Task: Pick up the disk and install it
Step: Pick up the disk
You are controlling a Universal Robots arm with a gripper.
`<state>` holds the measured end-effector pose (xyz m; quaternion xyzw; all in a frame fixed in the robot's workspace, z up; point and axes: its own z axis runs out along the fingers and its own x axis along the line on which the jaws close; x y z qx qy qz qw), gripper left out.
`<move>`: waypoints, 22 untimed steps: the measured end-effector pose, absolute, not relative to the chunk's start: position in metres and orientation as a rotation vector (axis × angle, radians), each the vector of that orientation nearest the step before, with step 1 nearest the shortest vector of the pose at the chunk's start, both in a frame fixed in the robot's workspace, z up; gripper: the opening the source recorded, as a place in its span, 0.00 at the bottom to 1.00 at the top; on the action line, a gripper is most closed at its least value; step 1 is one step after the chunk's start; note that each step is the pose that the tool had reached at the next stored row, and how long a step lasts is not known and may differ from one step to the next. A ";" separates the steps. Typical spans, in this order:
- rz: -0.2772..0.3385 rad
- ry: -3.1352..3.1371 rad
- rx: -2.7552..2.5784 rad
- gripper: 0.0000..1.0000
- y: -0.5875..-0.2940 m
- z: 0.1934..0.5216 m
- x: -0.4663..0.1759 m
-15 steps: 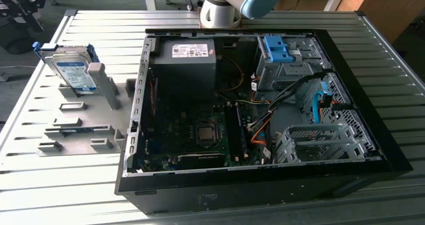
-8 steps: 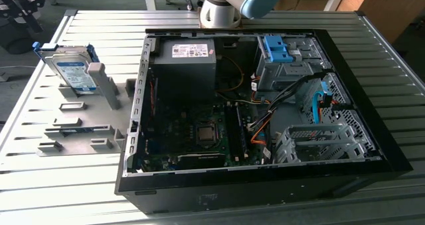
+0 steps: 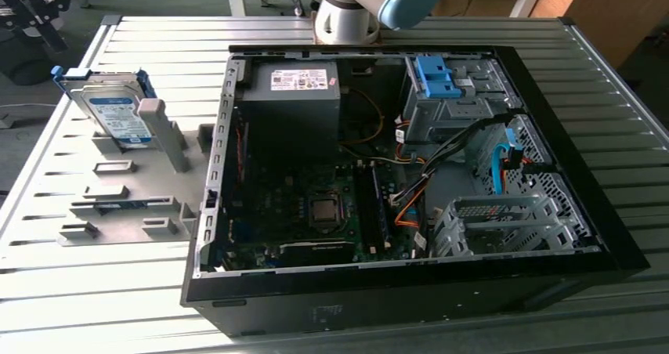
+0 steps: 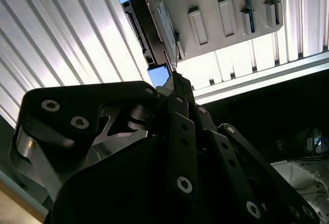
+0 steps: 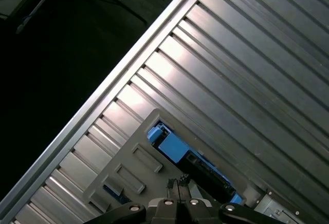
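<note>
The disk [image 3: 110,107] is a silver-grey drive with a white-and-blue label in a blue bracket. It stands on edge in a grey holder [image 3: 131,205] at the exterior view's left. My black gripper [image 3: 40,17] hangs above it, toward the far left corner of the table, and touches nothing. In the second wrist view the disk [image 4: 154,23] shows edge-on beyond the gripper [image 4: 172,72]. In the first wrist view its blue bracket [image 5: 172,144] lies just past the gripper [image 5: 177,183], whose fingertips are together and hold nothing.
An open black computer case [image 3: 585,236] fills the middle of the slatted metal table [image 3: 63,291]. Inside are a grey power supply [image 3: 303,88], a blue drive-bay latch [image 3: 437,76], a metal cage [image 3: 491,221] and cables. The arm's base [image 3: 356,13] stands behind the case.
</note>
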<state>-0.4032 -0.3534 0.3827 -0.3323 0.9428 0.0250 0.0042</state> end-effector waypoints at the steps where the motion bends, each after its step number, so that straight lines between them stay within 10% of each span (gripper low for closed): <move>1: 0.078 2.954 -1.041 0.11 -0.353 0.383 -0.403; 22: 0.079 2.864 -1.278 0.11 -0.353 0.382 -0.403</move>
